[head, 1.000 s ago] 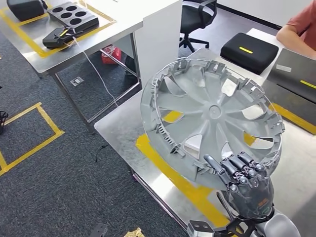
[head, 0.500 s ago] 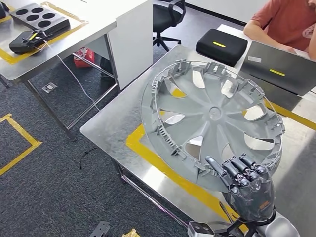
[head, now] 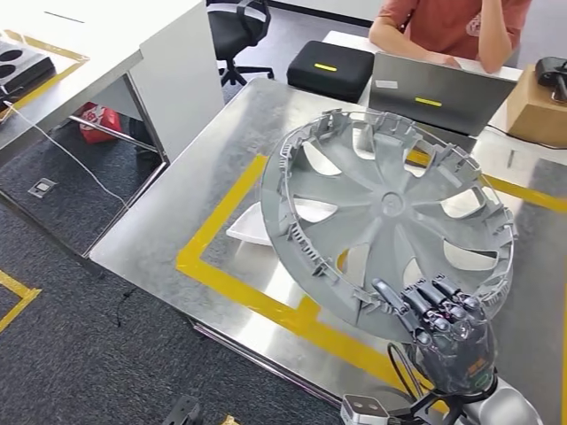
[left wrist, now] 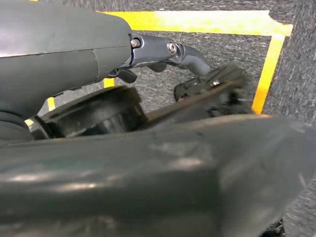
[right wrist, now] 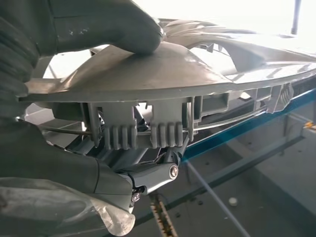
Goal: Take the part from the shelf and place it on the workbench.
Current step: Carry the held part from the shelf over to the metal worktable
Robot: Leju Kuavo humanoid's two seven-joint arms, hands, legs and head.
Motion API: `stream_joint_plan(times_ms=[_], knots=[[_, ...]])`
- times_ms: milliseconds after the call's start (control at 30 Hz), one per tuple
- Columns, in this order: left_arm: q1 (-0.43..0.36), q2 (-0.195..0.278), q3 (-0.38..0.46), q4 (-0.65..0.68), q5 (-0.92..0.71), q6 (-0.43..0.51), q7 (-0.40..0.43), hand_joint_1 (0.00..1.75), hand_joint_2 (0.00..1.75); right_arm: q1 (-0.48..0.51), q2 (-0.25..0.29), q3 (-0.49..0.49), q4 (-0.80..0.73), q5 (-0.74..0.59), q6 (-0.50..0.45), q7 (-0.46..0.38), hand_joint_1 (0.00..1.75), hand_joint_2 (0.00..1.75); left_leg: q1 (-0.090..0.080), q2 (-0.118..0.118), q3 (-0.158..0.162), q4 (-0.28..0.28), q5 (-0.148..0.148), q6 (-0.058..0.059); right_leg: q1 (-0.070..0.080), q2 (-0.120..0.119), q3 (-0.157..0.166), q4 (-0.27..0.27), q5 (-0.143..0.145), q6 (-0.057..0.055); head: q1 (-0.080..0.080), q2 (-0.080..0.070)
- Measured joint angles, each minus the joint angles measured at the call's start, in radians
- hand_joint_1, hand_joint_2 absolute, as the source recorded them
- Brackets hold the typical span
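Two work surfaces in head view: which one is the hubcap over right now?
The steel workbench with yellow tape, directly beneath the hubcap the right hand grips; not the white desk.

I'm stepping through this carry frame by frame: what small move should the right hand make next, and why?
Probably lower the wheel cover toward the workbench. The right hand grips its near rim, and the cover hangs tilted above the yellow tape outline, not yet resting on the metal top.

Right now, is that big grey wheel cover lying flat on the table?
No. The wheel cover is tilted, held above the workbench by the right hand.
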Motion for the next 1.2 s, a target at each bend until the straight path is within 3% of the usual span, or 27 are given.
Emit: stream_joint_plan(times_ms=[67,100,167,233,300,367,433,500,567,600,633,700,767,800,867,900,967,1000,1067,1100,1133,1200], knots=[[0.003,0.0,0.0,0.0,0.0,-0.002,0.0,0.0,0.0,0.0,0.001,0.0,0.002,0.0,0.0,0.001,1.75,1.75,0.001,-0.011,-0.048,0.109,-0.036,-0.002,0.001,0.024,-0.002,0.001,0.002,-0.002,-0.001,0.0],[0.004,0.0,0.0,0.0,0.0,-0.003,0.0,0.0,0.0,0.0,0.002,0.0,0.003,0.0,0.0,0.001,1.75,1.75,0.001,-0.013,-0.051,0.116,-0.026,0.0,0.001,0.037,-0.003,0.001,0.003,-0.003,-0.001,0.0],[0.004,0.001,0.0,0.0,0.0,-0.005,0.0,0.0,0.0,-0.001,0.002,-0.001,0.005,0.001,0.0,0.002,1.75,1.75,0.001,-0.029,-0.008,0.02,0.041,0.007,0.001,0.062,-0.003,0.004,0.003,-0.002,-0.001,0.0],[0.003,0.002,0.0,0.0,0.0,-0.007,0.0,0.0,0.0,-0.003,0.002,-0.001,0.008,0.001,0.0,0.003,1.75,1.75,0.004,-0.077,0.048,-0.108,0.094,0.017,0.001,0.085,-0.008,0.009,0.004,0.003,0.0,0.0],[0.002,0.002,-0.001,0.0,0.0,-0.009,0.001,0.0,0.0,-0.005,0.002,-0.001,0.01,0.001,0.0,0.006,1.75,1.75,0.005,-0.103,0.067,-0.16,0.102,0.022,-0.002,0.106,-0.019,0.011,0.009,0.016,0.0,0.0],[0.0,0.0,-0.001,0.0,-0.001,-0.009,0.002,0.0,0.0,-0.004,0.002,-0.001,0.011,0.002,0.0,0.01,1.75,1.75,0.005,-0.085,0.068,-0.17,0.104,0.026,-0.006,0.121,-0.03,0.01,0.013,0.029,0.0,0.0],[-0.003,-0.001,-0.001,0.0,-0.002,-0.01,0.002,0.0,0.0,-0.005,0.002,0.001,0.013,0.001,0.0,0.012,1.75,1.75,0.008,-0.06,0.07,-0.18,0.112,0.036,-0.003,0.087,-0.053,0.044,-0.011,0.038,0.005,0.0],[-0.004,-0.003,-0.001,0.0,-0.002,-0.01,0.003,0.0,0.0,-0.011,0.003,0.003,0.017,0.001,0.0,0.014,1.75,1.75,0.008,-0.033,0.07,-0.185,0.115,0.042,-0.001,0.03,-0.107,0.156,-0.071,0.045,0.011,0.0],[-0.002,-0.003,-0.001,0.0,-0.002,-0.011,0.003,0.0,0.0,-0.014,0.003,0.007,0.023,0.002,0.0,0.018,1.75,1.75,0.007,-0.006,0.069,-0.185,0.114,0.043,-0.003,0.009,-0.16,0.273,-0.114,0.051,0.012,0.0],[-0.002,-0.002,-0.001,0.0,-0.002,-0.011,0.003,0.0,0.0,-0.014,0.003,0.008,0.026,0.002,0.0,0.02,1.75,1.75,0.007,0.007,0.069,-0.184,0.113,0.043,-0.004,0.005,-0.166,0.288,-0.11,0.054,0.012,0.0],[-0.002,-0.003,-0.001,0.0,-0.003,-0.011,0.003,0.0,0.0,-0.014,0.003,0.008,0.028,0.002,0.0,0.022,1.75,1.75,0.007,0.018,0.07,-0.184,0.112,0.042,-0.006,0.0,-0.151,0.263,-0.09,0.055,0.012,0.0],[-0.004,-0.004,-0.001,0.0,-0.004,-0.011,0.003,0.0,0.0,-0.016,0.003,0.009,0.031,0.002,0.0,0.025,1.75,1.75,0.006,0.038,0.073,-0.184,0.109,0.037,-0.006,-0.03,-0.077,0.128,-0.031,0.056,0.012,0.0],[-0.005,-0.005,-0.001,0.0,-0.005,-0.011,0.003,0.0,0.0,-0.019,0.003,0.011,0.032,0.002,0.0,0.027,1.75,1.75,0.0,0.056,0.075,-0.179,0.104,0.027,-0.002,-0.061,-0.018,0.023,-0.004,0.048,0.012,0.0],[-0.005,-0.005,-0.001,0.0,-0.006,-0.011,0.003,0.0,0.0,-0.02,0.003,0.012,0.033,0.002,0.0,0.029,1.75,1.75,-0.003,0.064,0.076,-0.178,0.103,0.023,0.001,-0.065,-0.01,0.008,-0.005,0.043,0.011,0.0],[-0.006,-0.004,-0.002,0.0,-0.006,-0.011,0.003,0.0,0.0,-0.019,0.003,0.013,0.034,0.002,0.0,0.031,1.75,1.75,-0.004,0.08,0.077,-0.176,0.1,0.013,0.002,-0.046,-0.012,0.009,-0.003,0.029,0.011,0.0],[-0.007,-0.004,-0.002,0.0,-0.006,-0.011,0.003,0.0,0.0,-0.018,0.003,0.013,0.035,0.001,0.0,0.032,1.75,1.75,-0.002,0.074,0.077,-0.17,0.092,0.008,0.001,-0.036,-0.013,0.009,-0.001,0.023,0.009,0.0],[-0.008,-0.004,-0.002,0.0,-0.007,-0.012,0.003,0.0,0.0,-0.02,0.003,0.012,0.036,0.001,0.0,0.033,1.75,1.75,0.002,0.034,0.053,-0.105,0.046,0.0,-0.002,-0.017,-0.014,0.006,0.003,0.009,0.005,0.0],[-0.007,-0.004,-0.002,0.0,-0.008,-0.012,0.003,0.0,0.0,-0.02,0.003,0.012,0.036,0.001,0.0,0.033,1.75,1.75,0.004,0.01,0.026,-0.041,0.012,-0.002,-0.002,-0.008,-0.014,0.006,0.003,0.005,0.003,0.0],[-0.004,-0.004,-0.002,0.0,-0.009,-0.012,0.003,0.0,0.0,-0.021,0.003,0.013,0.037,0.002,0.0,0.033,1.75,1.75,0.004,-0.01,-0.031,0.088,-0.039,-0.001,0.001,0.015,-0.015,0.007,0.004,0.0,0.001,0.0],[-0.003,-0.003,-0.002,0.0,-0.01,-0.012,0.003,0.0,0.0,-0.02,0.003,0.013,0.037,0.002,0.0,0.033,1.75,1.75,0.003,-0.013,-0.045,0.114,-0.038,0.001,0.003,0.028,-0.015,0.007,0.005,0.0,0.001,0.0],[-0.003,-0.002,-0.002,0.0,-0.01,-0.012,0.003,0.0,0.0,-0.02,0.003,0.013,0.038,0.002,0.0,0.033,1.75,1.75,0.003,-0.014,-0.04,0.101,-0.018,0.005,0.004,0.041,-0.015,0.007,0.005,-0.001,0.001,0.0],[-0.003,-0.001,-0.002,0.0,-0.01,-0.013,0.003,0.0,0.0,-0.02,0.003,0.013,0.038,0.002,0.0,0.034,1.75,1.75,0.001,-0.035,0.011,-0.018,0.056,0.019,0.006,0.067,-0.014,0.009,0.006,0.0,0.001,0.0]])
